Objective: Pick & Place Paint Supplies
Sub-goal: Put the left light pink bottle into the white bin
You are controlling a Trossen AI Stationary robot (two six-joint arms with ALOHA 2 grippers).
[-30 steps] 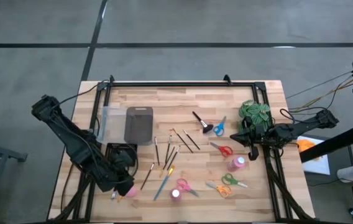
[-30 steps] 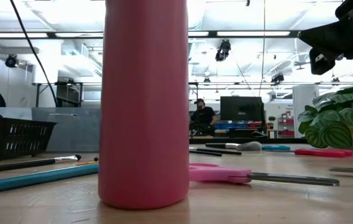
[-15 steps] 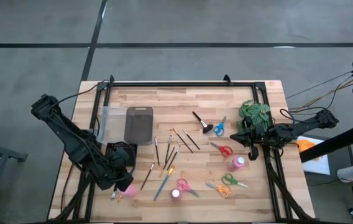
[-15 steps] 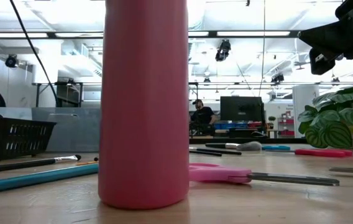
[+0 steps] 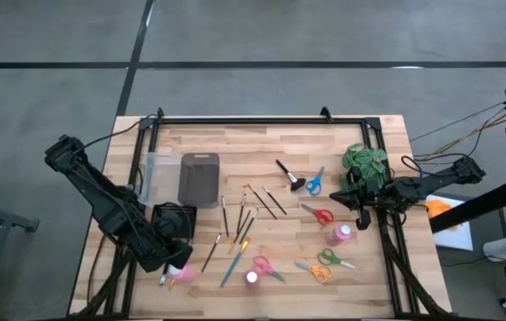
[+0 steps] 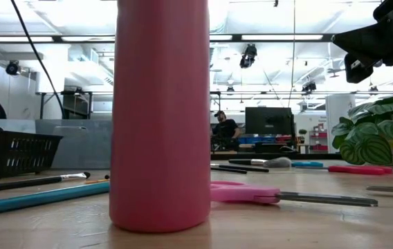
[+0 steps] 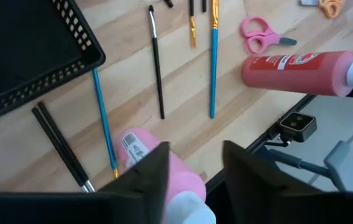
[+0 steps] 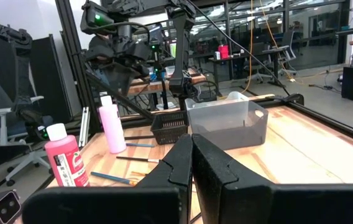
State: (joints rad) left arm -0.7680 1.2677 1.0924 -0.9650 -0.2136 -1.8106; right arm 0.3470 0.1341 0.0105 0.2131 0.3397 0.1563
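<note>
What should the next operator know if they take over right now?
Left gripper: open, above the upright pink bottle at the table edge near the black basket, not closed on it.
Right gripper: shut, waiting by the plant.
Front-centre bottle, right bottle, stubby brush and paintbrushes lie unplaced.
Done: nothing visibly in the basket. Left: everything.

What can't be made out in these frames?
- Low view: near pink bottle fills the foreground; top edge cuts its cap, and it hides the table behind.
- High view: paintbrushes too small to count; left arm covers part of the black basket.
- Left wrist view: left gripper hides part of the second pink bottle; contact unclear.
</note>
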